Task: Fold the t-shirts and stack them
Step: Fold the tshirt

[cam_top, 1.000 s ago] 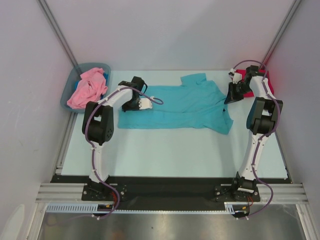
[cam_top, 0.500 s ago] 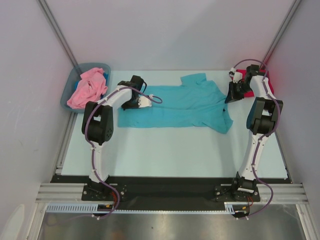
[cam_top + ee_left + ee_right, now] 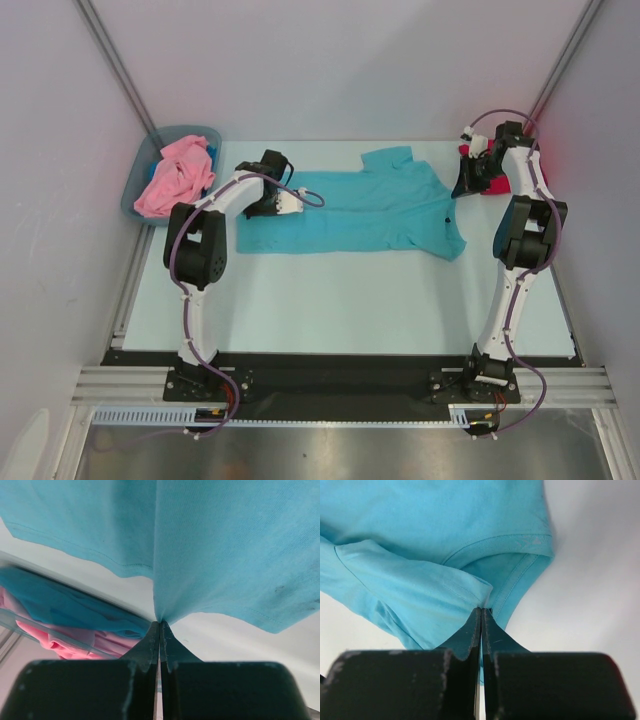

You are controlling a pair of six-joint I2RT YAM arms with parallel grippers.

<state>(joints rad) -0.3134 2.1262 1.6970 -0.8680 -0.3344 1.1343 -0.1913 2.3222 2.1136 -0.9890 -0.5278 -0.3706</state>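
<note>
A teal t-shirt lies stretched across the middle of the table, with each arm holding one end. My left gripper is shut on its left hem, and the cloth bunches into the closed tips of that gripper. My right gripper is shut on the right end. There the tips pinch a fold of the teal shirt just below the collar. A red t-shirt lies at the back right, mostly hidden behind the right arm. A pink t-shirt is heaped in the bin.
The grey-blue bin stands at the back left corner, close to the left arm. In the left wrist view its rim shows with pink cloth and some blue cloth inside. Walls enclose the table on three sides.
The right gripper has moved slightly up and toward the back with the shirt's end. The left gripper has shifted slightly toward the back, still holding.
</note>
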